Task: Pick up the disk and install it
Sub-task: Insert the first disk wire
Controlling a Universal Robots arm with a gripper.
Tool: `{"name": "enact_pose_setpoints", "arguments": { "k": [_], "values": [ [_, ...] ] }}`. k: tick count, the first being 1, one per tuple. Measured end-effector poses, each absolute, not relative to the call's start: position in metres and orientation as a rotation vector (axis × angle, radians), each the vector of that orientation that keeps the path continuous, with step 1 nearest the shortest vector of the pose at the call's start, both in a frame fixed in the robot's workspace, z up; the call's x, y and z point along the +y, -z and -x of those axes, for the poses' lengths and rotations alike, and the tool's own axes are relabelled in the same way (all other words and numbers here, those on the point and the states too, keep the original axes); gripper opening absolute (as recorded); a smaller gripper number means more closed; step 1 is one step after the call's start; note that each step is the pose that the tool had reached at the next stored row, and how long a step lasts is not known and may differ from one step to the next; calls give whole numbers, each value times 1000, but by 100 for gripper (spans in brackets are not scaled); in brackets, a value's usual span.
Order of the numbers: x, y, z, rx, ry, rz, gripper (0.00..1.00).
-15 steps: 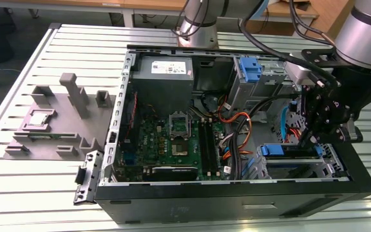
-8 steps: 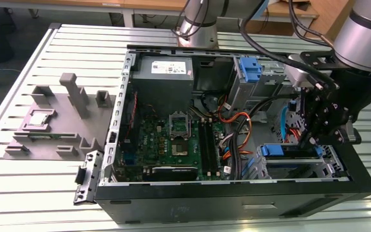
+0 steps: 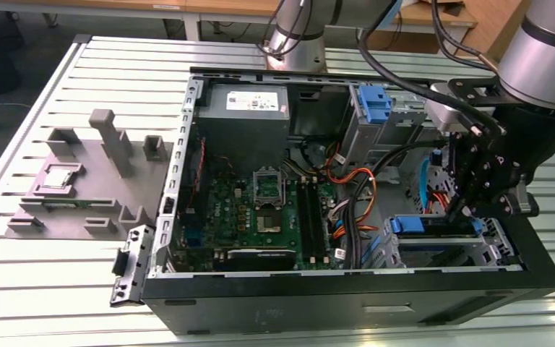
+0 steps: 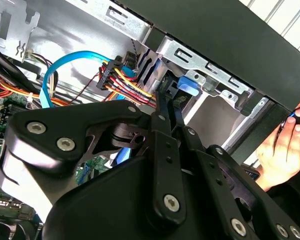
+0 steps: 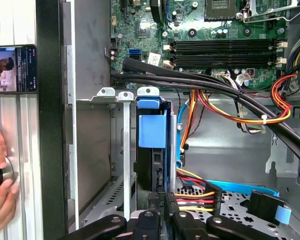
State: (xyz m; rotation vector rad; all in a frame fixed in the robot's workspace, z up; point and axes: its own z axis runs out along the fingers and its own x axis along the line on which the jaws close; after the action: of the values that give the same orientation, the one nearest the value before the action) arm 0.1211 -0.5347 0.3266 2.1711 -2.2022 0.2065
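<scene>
First wrist view: a hand (image 5: pixel 0 195) at nine o'clock, outside the case (image 5: pixel 47 150). At centre the disk (image 5: pixel 152 150) stands on edge in its cage (image 5: pixel 125 165), long axis running twelve to six, blue bracket end at twelve. The gripper (image 5: pixel 162 200) at six o'clock pinches narrowly on its lower end.

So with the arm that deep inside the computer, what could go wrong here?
Three things, I'd guess. The tool sits at the drive bay with the blue tab, right beside loose coloured wires; it might snag or pinch them. The drive stands in a narrow metal slot, so a slight tilt could jam it. And a person's hands are on a round device outside the case; the arm could bump them if it moved that way.
</scene>
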Motion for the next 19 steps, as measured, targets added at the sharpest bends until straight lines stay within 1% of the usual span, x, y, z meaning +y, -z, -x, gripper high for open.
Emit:
{"name": "enact_pose_setpoints", "arguments": {
  "k": [6,7,16,18,19],
  "values": [
    [-535,-327,-121,-2202,-206,-2171,18],
    [-535,-328,-121,-2202,-206,-2171,24],
    [-535,-338,-121,-2203,-205,-2172,24],
    [-535,-338,-121,-2203,-206,-2171,23],
    [-535,-338,-121,-2202,-206,-2171,16]
  ]
}}
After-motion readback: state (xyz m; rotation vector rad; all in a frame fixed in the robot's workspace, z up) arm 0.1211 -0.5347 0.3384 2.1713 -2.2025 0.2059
